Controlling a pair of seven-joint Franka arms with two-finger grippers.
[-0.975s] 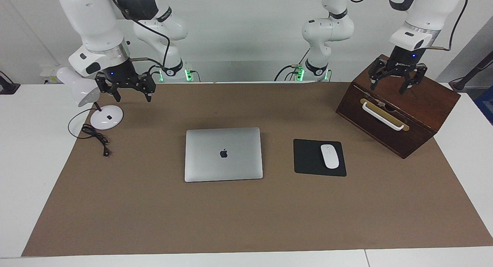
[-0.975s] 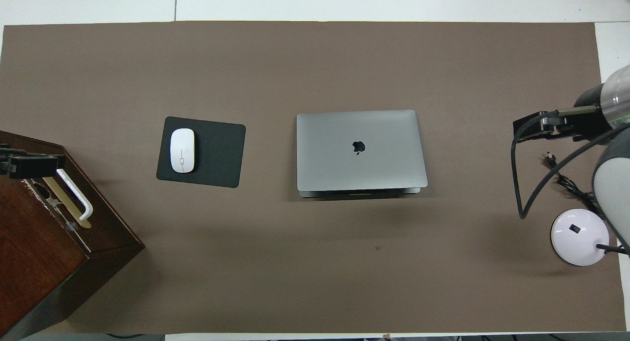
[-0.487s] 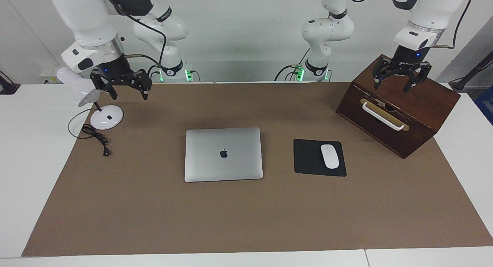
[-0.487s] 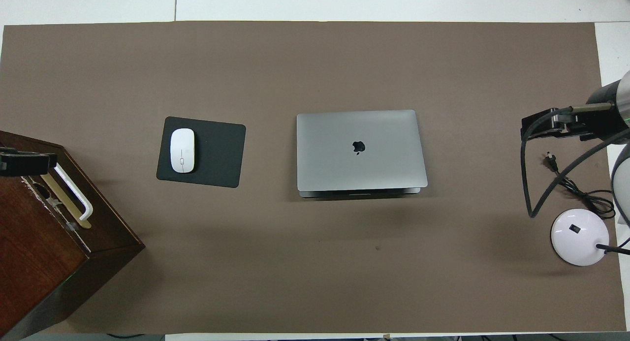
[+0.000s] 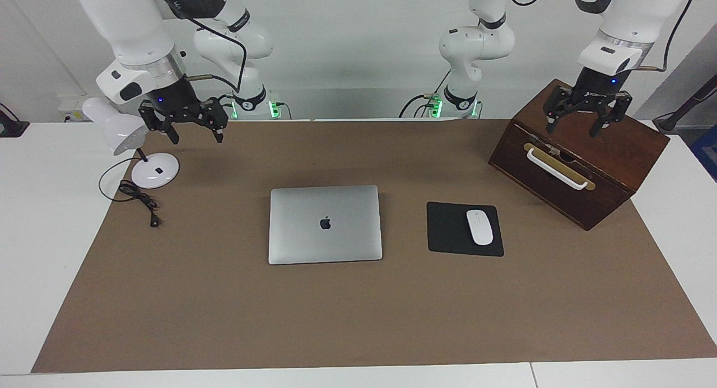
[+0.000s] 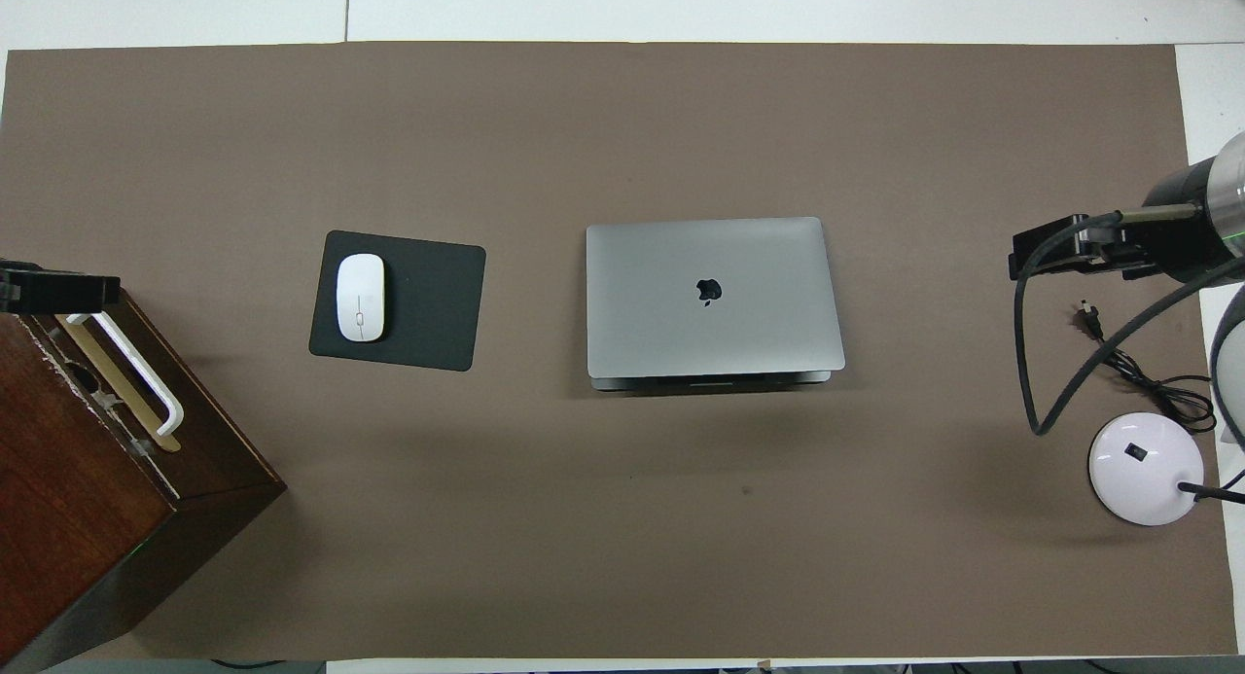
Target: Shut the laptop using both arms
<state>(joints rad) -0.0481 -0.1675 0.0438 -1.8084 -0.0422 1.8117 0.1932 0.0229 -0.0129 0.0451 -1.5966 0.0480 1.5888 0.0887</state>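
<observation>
**Laptop closure: check before we retire the arms**

Laptop [image 5: 325, 224] position: mid-mat, beside the mouse pad [image 5: 464, 229], which lies toward the left arm's end of the table. From the facing camera the lid reads flat, logo up. From overhead, a thin strip of the base shows along the edge nearer the robots, under the lid. We judge the lid down or very nearly so; whether it is fully seated we cannot tell.

Gripper state:
- Left gripper [image 5: 578, 121] hangs over the wooden box [image 5: 605, 169], fingers spread wide, holding nothing.
- Right gripper [image 5: 193, 135] hangs over the mat near the lamp [image 5: 131, 147], fingers spread wide, holding nothing.
- Both are well apart from the laptop.

Procedure, as we judge it:
1. We treat the closing as essentially done and confirm the seating of the lid first.
2. If a press is needed, we bring both grippers in from their own ends, one over each half of the lid, and descend together.
3. We press near the edge nearer the robots, where the strip shows, not at the logo.
4. We push straight down and lightly; the thin metal shell may slide on the mat if pushed sideways.
5. We route the right arm clear of the lamp and its cord [image 5: 137, 200], and the left arm clear of the box handle [image 5: 557, 167].
</observation>
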